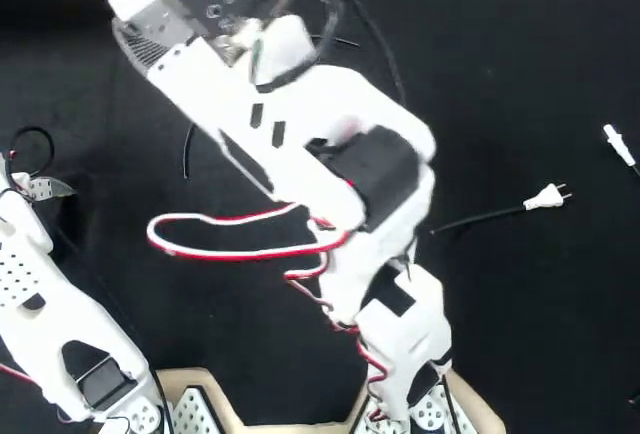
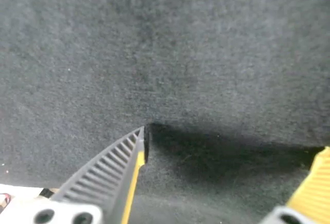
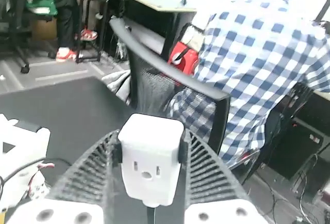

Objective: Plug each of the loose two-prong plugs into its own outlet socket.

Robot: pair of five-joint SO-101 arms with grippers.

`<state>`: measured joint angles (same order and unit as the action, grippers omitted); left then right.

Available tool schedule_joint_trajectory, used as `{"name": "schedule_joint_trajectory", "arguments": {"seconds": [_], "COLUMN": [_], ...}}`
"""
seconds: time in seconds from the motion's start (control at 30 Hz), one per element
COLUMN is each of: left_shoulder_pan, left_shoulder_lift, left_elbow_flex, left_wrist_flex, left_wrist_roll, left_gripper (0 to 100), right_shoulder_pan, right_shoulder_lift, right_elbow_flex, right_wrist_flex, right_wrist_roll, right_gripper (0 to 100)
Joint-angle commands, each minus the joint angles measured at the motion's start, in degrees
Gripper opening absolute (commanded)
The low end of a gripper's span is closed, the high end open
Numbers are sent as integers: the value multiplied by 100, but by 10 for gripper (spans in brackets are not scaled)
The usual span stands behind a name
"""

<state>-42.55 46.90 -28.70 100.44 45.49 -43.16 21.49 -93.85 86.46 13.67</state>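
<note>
So, nothing's plugged in yet. Your right gripper (image 3: pixel 149 144) clamps the outlet socket (image 3: pixel 150 167) aloft, left gripper (image 2: pixel 234 144) gapes empty, plug (image 1: pixel 547 195) lies loose.

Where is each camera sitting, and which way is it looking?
High view: overhead, looking down on the black cloth, a two-prong plug, the left arm and raised right arm.
Left wrist view: on the left arm, facing down at the cloth; the open left gripper shows.
Right wrist view: on the right arm, facing out at a black chair; the right gripper clamps an outlet socket.
Shared: the cloth, in high and left wrist views.
</note>
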Motion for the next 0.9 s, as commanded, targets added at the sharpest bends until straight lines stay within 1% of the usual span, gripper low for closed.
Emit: {"name": "schedule_joint_trajectory", "arguments": {"seconds": [0.0,0.1,0.2,0.3,0.5,0.7,0.8,0.87], "left_shoulder_pan": [708,1279,1657,1956,2853,3943,4347,4453], "left_shoulder_lift": [-53,-105,-651,-1521,-3640,-5679,-6549,-7068], "left_elbow_flex": [-75,-479,-611,-470,435,1903,2413,2659], "left_wrist_flex": [35,44,44,44,44,26,26,26], "left_wrist_roll": [-387,-853,-897,-897,-914,-932,-985,-1275], "left_gripper": [472,469,468,468,468,468,470,469], "right_shoulder_pan": [105,193,422,844,1477,1556,1547,1538], "right_shoulder_lift": [-400,-409,-374,-286,145,567,699,769], "right_elbow_flex": [-189,-180,-180,-171,-171,-180,-180,-180], "right_wrist_flex": [-290,-431,-413,-396,-396,-396,-431,-448], "right_wrist_roll": [-44,-9,-9,-53,-53,-79,-545,-782], "right_gripper": [11,11,11,11,11,11,11,11]}}
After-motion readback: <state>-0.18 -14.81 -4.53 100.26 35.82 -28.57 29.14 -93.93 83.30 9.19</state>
